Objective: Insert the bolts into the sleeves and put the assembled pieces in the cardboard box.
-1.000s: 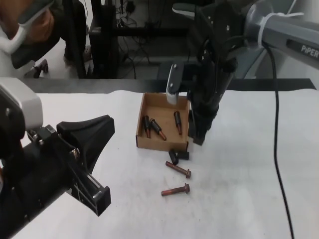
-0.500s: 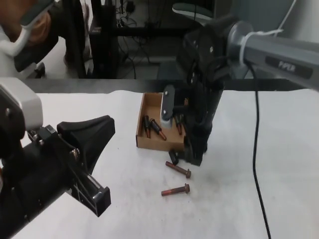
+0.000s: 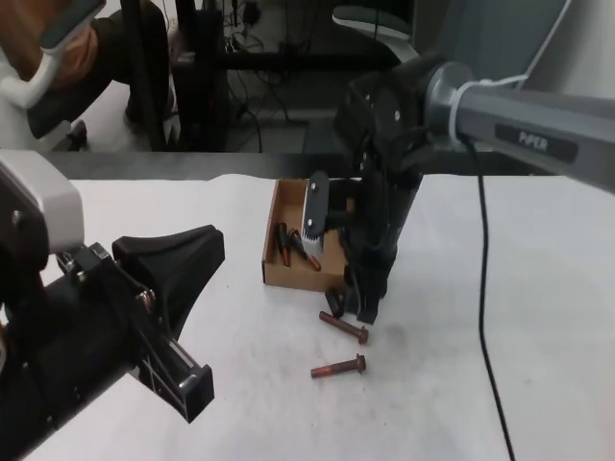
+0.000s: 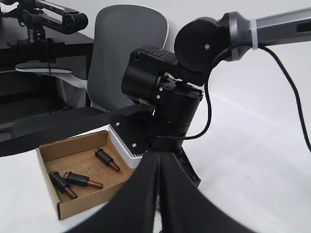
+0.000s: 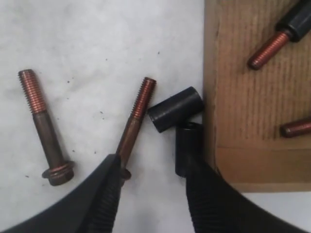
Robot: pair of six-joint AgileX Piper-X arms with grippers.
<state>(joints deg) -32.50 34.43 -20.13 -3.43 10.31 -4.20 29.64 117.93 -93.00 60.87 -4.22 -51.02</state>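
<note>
Black right claw [image 5: 150, 169] lower, over sleeves [image 5: 175, 109]

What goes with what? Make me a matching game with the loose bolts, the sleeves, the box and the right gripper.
Things:
1. loose bolts
2. sleeves
3. box
4. right gripper

Places and states:
A. black, just outside the box wall
B. open, over a bolt and a sleeve
C. copper-coloured, lying on the white cover
D. cardboard, with three assembled pieces inside

Pairs: 1-C, 2-A, 3-D, 4-B.
</note>
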